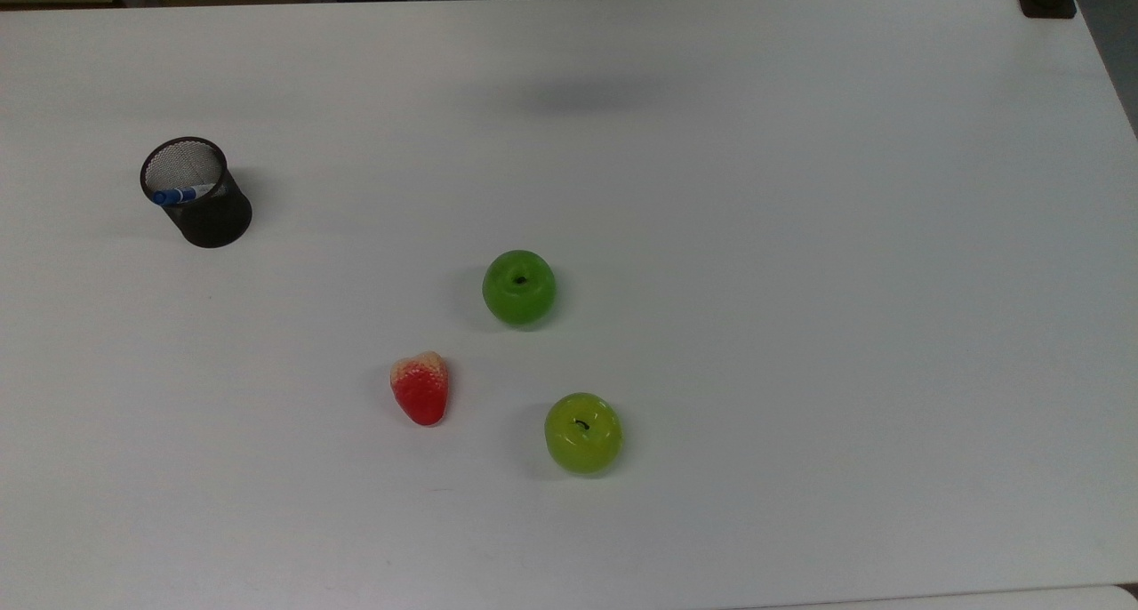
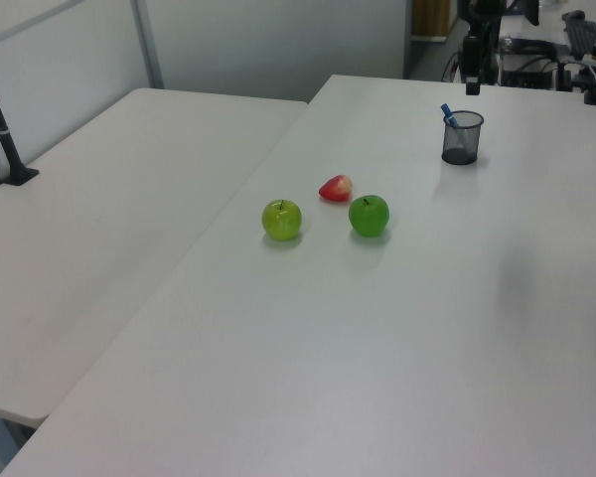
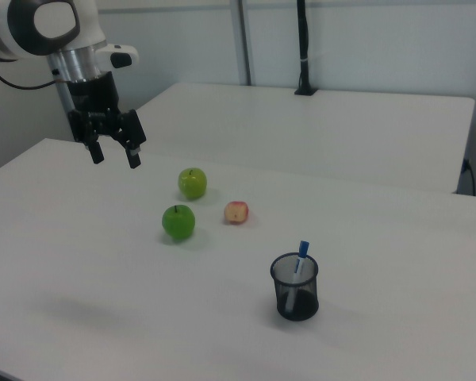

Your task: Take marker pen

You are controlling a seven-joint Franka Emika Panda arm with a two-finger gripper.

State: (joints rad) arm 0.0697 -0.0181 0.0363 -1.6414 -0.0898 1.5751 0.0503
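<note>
Worktop [image 1: 800, 236]: white, carries everything.
Gripper [image 3: 113, 155]: hangs high over the worktop at the right view's left, fingers spread wide, empty.
Cup [image 1: 203, 203]: black mesh, upright, well apart from the fruit.
Apples: dark green [image 1: 519, 287], lighter green [image 1: 583, 433].
Strawberry [image 1: 420, 388]: near both apples.
Marker [image 3: 301, 258]: leans inside the cup, blue cap up.

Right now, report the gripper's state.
Gripper: open, holding nothing, raised above the table, away from the marker pen in the mesh cup.
</note>
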